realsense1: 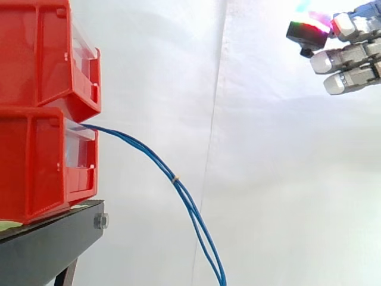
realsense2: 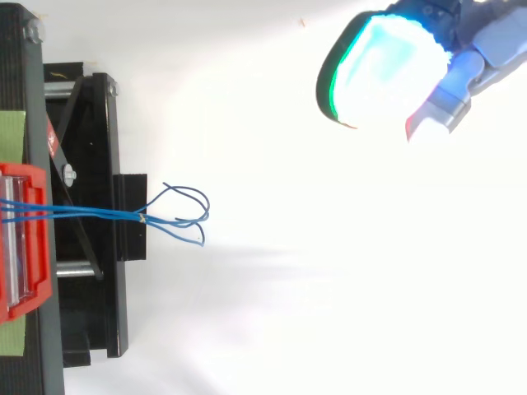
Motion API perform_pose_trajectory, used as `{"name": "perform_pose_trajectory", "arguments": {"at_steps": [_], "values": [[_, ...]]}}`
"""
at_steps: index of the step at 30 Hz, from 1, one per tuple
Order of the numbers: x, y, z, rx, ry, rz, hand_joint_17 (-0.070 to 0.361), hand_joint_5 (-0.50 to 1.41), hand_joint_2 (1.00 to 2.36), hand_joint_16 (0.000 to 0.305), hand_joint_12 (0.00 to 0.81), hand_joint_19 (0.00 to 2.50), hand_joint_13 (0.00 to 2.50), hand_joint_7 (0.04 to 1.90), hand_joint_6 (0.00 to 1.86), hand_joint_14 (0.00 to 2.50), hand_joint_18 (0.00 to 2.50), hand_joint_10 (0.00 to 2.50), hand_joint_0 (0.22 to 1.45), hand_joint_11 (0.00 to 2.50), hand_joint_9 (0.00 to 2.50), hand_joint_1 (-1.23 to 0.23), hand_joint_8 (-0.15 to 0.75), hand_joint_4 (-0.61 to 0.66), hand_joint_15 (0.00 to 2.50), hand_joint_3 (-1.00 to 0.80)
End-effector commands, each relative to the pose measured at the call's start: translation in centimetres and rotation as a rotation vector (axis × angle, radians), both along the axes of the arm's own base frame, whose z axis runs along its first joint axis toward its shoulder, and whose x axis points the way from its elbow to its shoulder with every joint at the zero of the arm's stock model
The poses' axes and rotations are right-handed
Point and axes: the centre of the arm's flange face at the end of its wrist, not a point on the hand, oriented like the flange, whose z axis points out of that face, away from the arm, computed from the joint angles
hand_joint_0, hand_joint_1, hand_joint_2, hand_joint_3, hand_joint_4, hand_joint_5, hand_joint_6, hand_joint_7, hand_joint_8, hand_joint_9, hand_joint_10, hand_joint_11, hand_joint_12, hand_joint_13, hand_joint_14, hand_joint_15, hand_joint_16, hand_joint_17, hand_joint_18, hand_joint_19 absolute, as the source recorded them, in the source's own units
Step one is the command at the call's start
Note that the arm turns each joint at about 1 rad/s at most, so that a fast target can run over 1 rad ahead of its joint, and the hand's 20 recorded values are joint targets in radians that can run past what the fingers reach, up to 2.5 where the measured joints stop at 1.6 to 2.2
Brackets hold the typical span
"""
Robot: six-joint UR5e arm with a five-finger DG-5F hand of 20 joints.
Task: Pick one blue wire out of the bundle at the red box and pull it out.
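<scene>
A bundle of thin blue wires (realsense1: 178, 186) comes out of the front of the lower red box (realsense1: 36, 161) and hangs down to the right, past the bottom edge of the side view. A small tie (realsense1: 175, 177) binds the wires partway along. From above, the wires (realsense2: 99, 214) run rightward from the red box (realsense2: 25, 239) and end in loose loops (realsense2: 189, 210). My hand (realsense1: 351, 56) is high at the upper right, far from the wires, with its fingers stretched leftward and nothing in them. A glowing cyan fingertip (realsense2: 383, 70) of the hand (realsense2: 461, 82) is at the upper right in the top view.
A second red box (realsense1: 36, 47) is stacked on the lower one. Both stand on a black stand (realsense1: 47, 238) at the left. A white curtain (realsense1: 268, 179) hangs behind.
</scene>
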Motion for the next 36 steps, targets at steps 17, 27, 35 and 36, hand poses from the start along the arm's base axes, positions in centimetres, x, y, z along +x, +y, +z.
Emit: {"name": "perform_pose_trajectory", "arguments": {"at_steps": [17,27,35,36], "values": [[4.6,0.5,-6.1,0.003,-0.047,-0.056,0.164,-0.18,1.00,0.073,0.462,0.17,0.52,0.74,0.50,0.00,0.31,0.01,0.47,0.39,0.78,-0.52,0.367,0.37,0.19,-0.50],[5.6,0.7,-8.5,-0.040,-0.029,-0.128,0.161,-0.17,1.00,0.071,0.455,0.17,0.53,0.76,0.50,0.01,0.34,0.01,0.48,0.36,0.77,-0.60,0.361,0.36,0.20,-0.50],[6.9,0.8,-12.2,-0.084,0.009,-0.169,0.154,-0.16,1.00,0.068,0.448,0.19,0.55,0.75,0.50,0.01,0.40,0.01,0.50,0.37,0.75,-0.72,0.353,0.33,0.20,-0.50],[7.3,1.0,-13.0,-0.084,0.003,-0.166,0.152,-0.16,1.00,0.068,0.445,0.19,0.55,0.76,0.50,0.01,0.40,0.01,0.51,0.37,0.75,-0.75,0.345,0.32,0.20,-0.50]]}}
